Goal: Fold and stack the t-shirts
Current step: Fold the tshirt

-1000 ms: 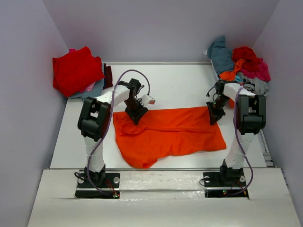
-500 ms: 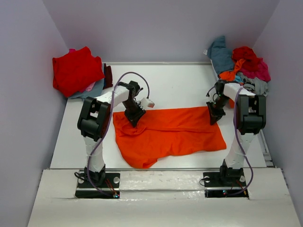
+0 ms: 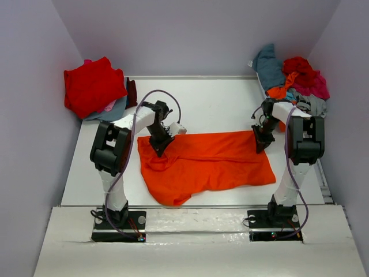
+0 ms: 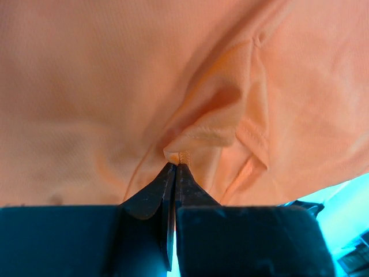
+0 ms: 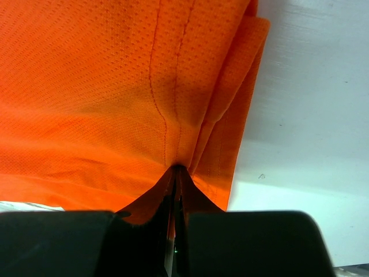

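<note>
A bright orange t-shirt [image 3: 207,161] lies spread across the middle of the white table. My left gripper [image 3: 157,149] is at its far left corner, shut on a pinched fold of the orange cloth [image 4: 180,154]. My right gripper [image 3: 260,144] is at the shirt's far right corner, shut on the hemmed edge [image 5: 176,167]. A folded red t-shirt [image 3: 92,85] tops a small stack at the far left. More t-shirts, teal, red, magenta and grey, lie in a loose heap [image 3: 294,78] at the far right.
The white table [image 3: 213,104] is walled by lilac panels on three sides. A dark cloth [image 3: 132,91] sits beside the left stack. Each arm's base stands on the near ledge [image 3: 190,225].
My left gripper has gone from open to shut on the shirt's left corner and shifted slightly left. The right gripper has stayed shut on the right corner.
</note>
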You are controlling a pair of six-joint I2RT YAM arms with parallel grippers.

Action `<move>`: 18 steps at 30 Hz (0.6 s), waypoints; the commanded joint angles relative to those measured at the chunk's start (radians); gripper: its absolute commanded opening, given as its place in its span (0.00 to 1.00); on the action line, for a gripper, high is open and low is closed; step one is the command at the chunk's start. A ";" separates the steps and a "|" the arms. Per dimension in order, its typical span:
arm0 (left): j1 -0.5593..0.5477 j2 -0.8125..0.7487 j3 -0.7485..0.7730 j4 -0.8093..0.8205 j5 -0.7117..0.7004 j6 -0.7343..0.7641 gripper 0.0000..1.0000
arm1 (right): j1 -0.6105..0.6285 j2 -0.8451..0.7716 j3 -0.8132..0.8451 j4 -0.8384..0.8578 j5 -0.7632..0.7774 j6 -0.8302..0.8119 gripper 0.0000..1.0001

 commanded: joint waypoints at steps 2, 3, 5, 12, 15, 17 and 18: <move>-0.028 -0.129 -0.042 -0.050 -0.045 0.027 0.10 | 0.007 -0.039 -0.018 0.015 0.022 -0.011 0.07; -0.028 -0.146 -0.046 -0.056 -0.054 0.030 0.10 | 0.007 -0.039 -0.020 0.015 0.022 -0.011 0.07; -0.055 -0.160 -0.057 -0.061 -0.065 0.030 0.10 | 0.007 -0.041 -0.023 0.015 0.022 -0.011 0.07; -0.123 -0.188 -0.091 -0.114 -0.093 0.036 0.10 | 0.007 -0.051 -0.027 0.012 0.021 -0.009 0.07; -0.164 -0.185 -0.120 -0.139 -0.099 0.045 0.10 | 0.007 -0.059 -0.035 0.012 0.021 -0.011 0.07; -0.179 -0.191 -0.148 -0.142 -0.128 0.048 0.10 | 0.007 -0.064 -0.044 0.014 0.025 -0.014 0.07; -0.192 -0.197 -0.154 -0.142 -0.136 0.050 0.12 | 0.007 -0.070 -0.046 0.014 0.027 -0.015 0.07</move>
